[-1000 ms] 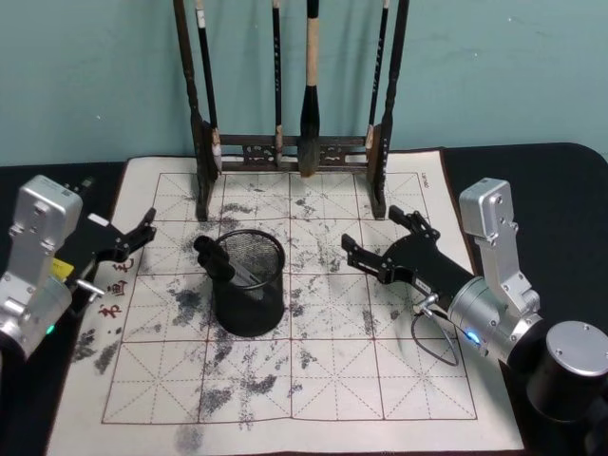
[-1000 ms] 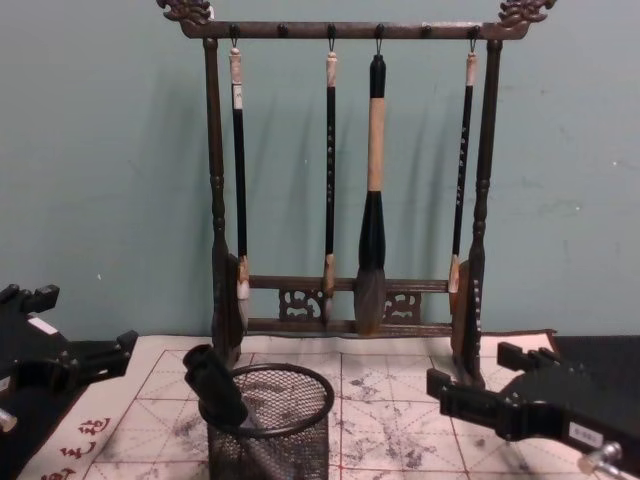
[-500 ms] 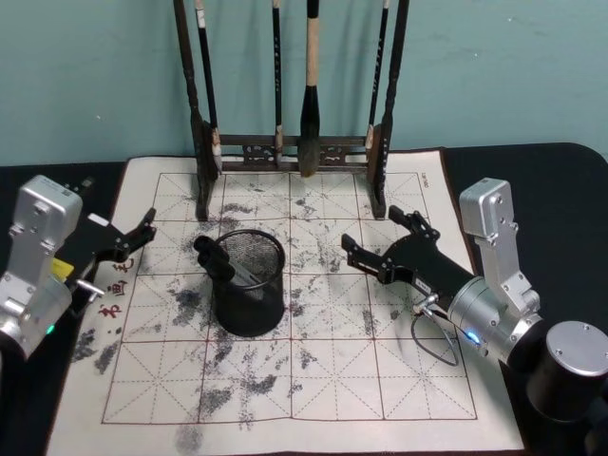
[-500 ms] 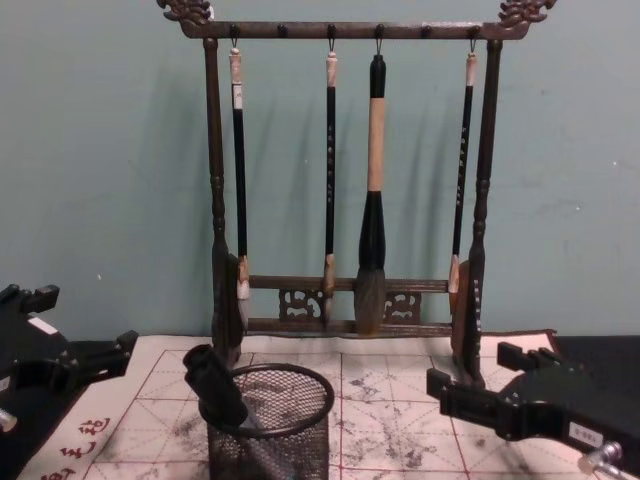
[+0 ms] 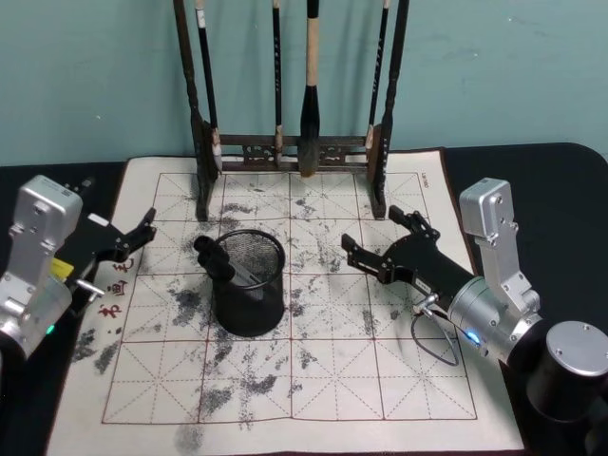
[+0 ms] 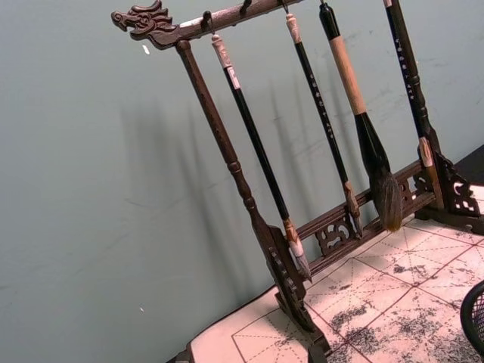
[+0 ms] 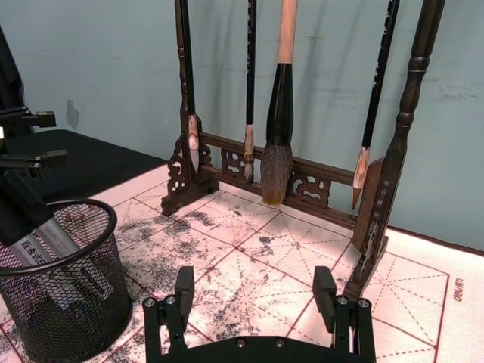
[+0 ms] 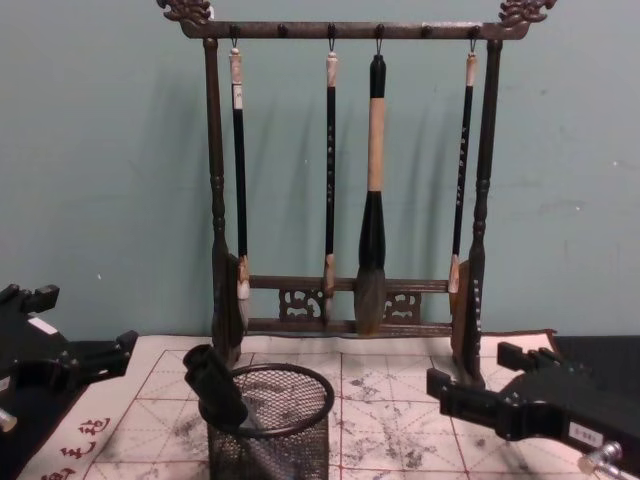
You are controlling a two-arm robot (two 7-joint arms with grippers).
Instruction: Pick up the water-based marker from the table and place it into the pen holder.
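Teal wall behind, ink-stained grid mat [image 5: 313, 380] below: on it we see the holder [image 5: 249, 282], the marker [image 5: 221, 263] leaning inside, its cap over the rim. Our left gripper [image 5: 141, 230] hangs left of the holder, our right gripper [image 5: 385, 242] right of it, both spread open and empty. Behind the holder stands the brush rack [image 8: 345, 180].

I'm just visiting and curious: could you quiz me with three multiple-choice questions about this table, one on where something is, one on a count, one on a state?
1. Where is the marker?
A. flat on the mat
B. leaning in the pen holder
C. on the brush rack

2. How many brushes hang on the rack?
A. two
B. four
C. six

3. The right gripper is:
A. open and empty
B. shut on the marker
C. shut on a brush

Key: 1 B, its black cap juts over the mesh rim; 2 B, four hang from the top bar; 3 A, fingers apart, nothing between.
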